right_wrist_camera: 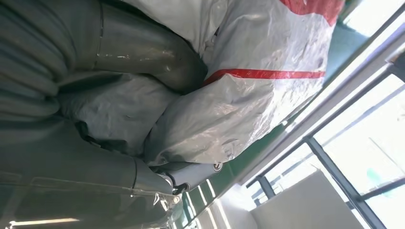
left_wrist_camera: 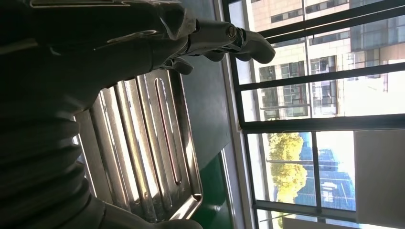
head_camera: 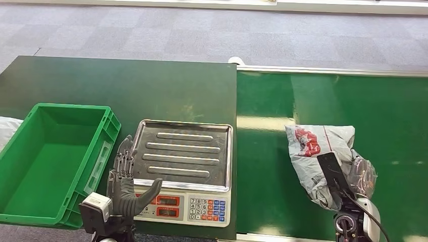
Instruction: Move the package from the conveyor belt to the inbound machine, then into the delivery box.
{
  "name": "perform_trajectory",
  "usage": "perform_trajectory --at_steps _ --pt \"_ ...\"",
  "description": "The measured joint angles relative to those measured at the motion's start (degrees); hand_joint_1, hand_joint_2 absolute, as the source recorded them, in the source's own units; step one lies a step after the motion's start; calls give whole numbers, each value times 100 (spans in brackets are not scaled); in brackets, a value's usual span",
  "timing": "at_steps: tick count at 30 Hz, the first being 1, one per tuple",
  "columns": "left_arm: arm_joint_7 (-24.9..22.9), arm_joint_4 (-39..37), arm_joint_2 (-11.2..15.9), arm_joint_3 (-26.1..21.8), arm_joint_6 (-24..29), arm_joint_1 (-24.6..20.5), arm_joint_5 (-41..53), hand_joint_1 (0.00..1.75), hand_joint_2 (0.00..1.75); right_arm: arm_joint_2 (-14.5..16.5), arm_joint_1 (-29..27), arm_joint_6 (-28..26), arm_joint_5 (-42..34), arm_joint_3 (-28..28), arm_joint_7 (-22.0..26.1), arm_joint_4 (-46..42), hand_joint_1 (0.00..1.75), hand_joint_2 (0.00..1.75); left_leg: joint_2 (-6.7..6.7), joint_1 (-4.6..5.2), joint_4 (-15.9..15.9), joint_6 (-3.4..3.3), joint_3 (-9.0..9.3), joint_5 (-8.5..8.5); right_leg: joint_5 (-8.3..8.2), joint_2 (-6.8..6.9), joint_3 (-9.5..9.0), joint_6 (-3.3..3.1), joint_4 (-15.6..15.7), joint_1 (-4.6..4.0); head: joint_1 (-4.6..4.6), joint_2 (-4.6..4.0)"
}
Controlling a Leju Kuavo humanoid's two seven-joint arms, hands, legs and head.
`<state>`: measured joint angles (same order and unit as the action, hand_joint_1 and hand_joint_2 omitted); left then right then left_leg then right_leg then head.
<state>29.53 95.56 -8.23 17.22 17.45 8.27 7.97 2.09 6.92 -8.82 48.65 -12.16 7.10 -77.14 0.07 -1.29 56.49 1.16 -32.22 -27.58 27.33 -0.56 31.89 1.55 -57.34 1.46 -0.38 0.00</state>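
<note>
The package [head_camera: 318, 146], a crumpled grey plastic mailer with red print, is on the green conveyor belt [head_camera: 383, 111] at the right. My right hand [head_camera: 351, 179] grips its near end; in the right wrist view the thumb [right_wrist_camera: 138, 52] and the fingers [right_wrist_camera: 110, 181] close around the package [right_wrist_camera: 258, 95]. I cannot tell whether it is lifted off the belt. My left hand [head_camera: 126, 181] is held upright and open at the front left corner of the inbound machine's steel tray [head_camera: 184, 154], holding nothing. The same left hand [left_wrist_camera: 143, 43] hangs over the tray [left_wrist_camera: 143, 143] in the left wrist view.
The machine's keypad and red displays [head_camera: 194, 204] face me. The green delivery box [head_camera: 50, 161] stands left of the machine, with nothing inside. A dark green tabletop [head_camera: 126, 85] lies behind both. Grey carpet runs beyond the belt's far rail [head_camera: 328, 70].
</note>
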Motion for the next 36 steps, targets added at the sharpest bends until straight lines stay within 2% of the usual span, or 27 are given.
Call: perform_trajectory --at_steps 5,10,12,17,22,25,29,33,34,35,36 --pt "167 38 -1 12 25 -35 73 0 175 153 -24 -310 -827 279 764 -605 174 175 4 0 0 0 -7 1 -1 -2 9 0 -1 -1 -2 0" --pt "367 45 -1 178 118 -295 124 0 175 363 457 -733 -489 1075 719 -1111 175 175 6 -1 0 -1 -7 8 -2 -3 11 -1 -5 -1 -1 0" --pt "445 41 -1 284 286 -478 203 0 175 441 716 -716 -470 1529 640 -1222 175 175 4 -1 0 -3 -6 13 -3 -3 10 -1 -6 -1 0 0" --pt "522 25 8 558 926 -968 593 0 175 650 1223 -15 -840 2626 430 -1206 175 175 1 -1 0 -3 -10 16 -4 2 11 -1 -7 -1 1 0" --pt "598 -79 30 726 1334 -1354 393 0 175 833 1490 57 -380 3571 463 -683 175 175 -1 -1 0 -3 -15 16 -4 5 16 0 -8 -1 0 0" --pt "703 -175 30 772 1502 -1606 41 0 175 936 1664 477 -987 3946 775 -185 175 175 -1 -1 0 -3 -18 16 -4 5 19 0 -8 -1 1 0" --pt "722 -289 33 836 1589 -1876 -286 0 175 1068 1987 1430 -2232 4145 1360 707 175 175 -2 -1 0 -3 -18 17 -5 4 18 0 -8 -1 2 0" --pt "748 -359 36 895 1633 -1963 -355 0 175 1202 2247 1821 -2521 4329 1632 1635 175 175 -2 -1 1 -3 -18 17 -5 6 19 0 -8 -1 1 0" --pt "752 -378 38 910 1634 -1972 -352 0 175 1234 2290 1881 -2546 4364 1660 1832 172 175 -2 -1 1 -3 -19 17 -4 6 20 0 -8 -1 1 0" --pt "756 -398 43 927 1634 -1986 -342 0 175 1261 2333 1943 -2566 4392 1673 2010 137 175 -2 -1 1 -3 -20 16 -4 6 21 0 -8 -1 1 0" --pt "765 -434 49 951 1645 -2017 -311 0 175 1292 2406 2028 -2579 4425 1681 2271 94 175 -2 -1 1 -3 -20 16 -4 5 22 0 -8 -1 2 0"
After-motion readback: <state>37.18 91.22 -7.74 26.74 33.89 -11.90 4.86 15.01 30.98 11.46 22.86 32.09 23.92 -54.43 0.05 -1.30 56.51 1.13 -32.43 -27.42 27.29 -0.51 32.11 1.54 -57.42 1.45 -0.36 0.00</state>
